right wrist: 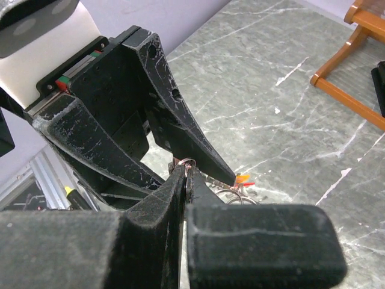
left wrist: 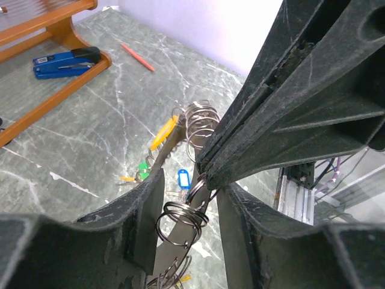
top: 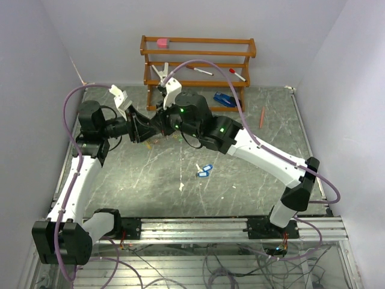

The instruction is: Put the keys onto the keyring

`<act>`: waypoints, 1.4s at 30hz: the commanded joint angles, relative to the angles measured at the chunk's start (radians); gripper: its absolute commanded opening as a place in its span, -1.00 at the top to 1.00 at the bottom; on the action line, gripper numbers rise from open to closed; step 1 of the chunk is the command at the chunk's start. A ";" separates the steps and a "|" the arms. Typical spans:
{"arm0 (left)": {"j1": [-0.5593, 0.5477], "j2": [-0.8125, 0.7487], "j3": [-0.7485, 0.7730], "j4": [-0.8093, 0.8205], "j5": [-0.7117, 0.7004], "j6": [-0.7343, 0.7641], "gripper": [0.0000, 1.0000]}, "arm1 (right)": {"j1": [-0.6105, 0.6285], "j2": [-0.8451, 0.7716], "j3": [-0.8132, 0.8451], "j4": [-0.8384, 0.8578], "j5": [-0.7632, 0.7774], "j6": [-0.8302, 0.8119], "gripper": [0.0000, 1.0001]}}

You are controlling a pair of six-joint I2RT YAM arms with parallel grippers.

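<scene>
Jaws of the right gripper (right wrist: 185, 171) stand closed on a thin wire loop (right wrist: 187, 162), their tips reaching between the jaws of the left gripper (left wrist: 187, 189), which stand parted to either side above the desk (top: 150, 192). Split rings (left wrist: 180, 224) dangle from the loop between the left jaws. Just beyond them shows the coiled silvery keyring (left wrist: 201, 123), with a yellow-tagged key (left wrist: 163, 133) and a green-tagged key (left wrist: 143, 169) beside it, while blue-tagged keys (top: 204, 171) lie on the desk below.

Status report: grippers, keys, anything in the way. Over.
Right gripper shut on a ring of the key bunch. Left gripper open around it, no grip seen. Two blue-tagged keys loose on table. Nothing blocking.
</scene>
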 commanded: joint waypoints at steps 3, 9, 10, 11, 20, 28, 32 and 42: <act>-0.004 -0.006 0.006 0.143 0.067 -0.081 0.27 | -0.004 -0.076 -0.043 0.090 -0.041 0.037 1.00; -0.004 -0.011 0.007 0.126 0.090 -0.056 0.76 | -0.007 -0.088 -0.055 0.093 -0.041 0.042 1.00; -0.004 -0.011 0.009 0.127 0.096 -0.055 0.79 | -0.009 -0.092 -0.063 0.101 -0.045 0.046 1.00; -0.004 -0.011 0.012 0.122 0.100 -0.051 0.81 | -0.011 -0.098 -0.075 0.110 -0.048 0.052 1.00; -0.004 0.001 0.070 -0.030 0.138 0.090 0.86 | -0.029 -0.165 -0.159 0.190 -0.033 0.094 0.31; -0.004 0.027 0.174 -0.396 0.175 0.416 0.86 | -0.091 -0.261 -0.195 0.178 0.046 0.061 -0.13; -0.004 0.045 0.210 -0.521 0.190 0.528 0.86 | -0.189 -0.282 -0.196 0.064 0.005 0.041 -0.14; 0.000 0.082 0.263 -0.857 0.068 0.843 0.86 | -0.439 -0.357 -0.623 -0.130 -0.133 0.004 -0.06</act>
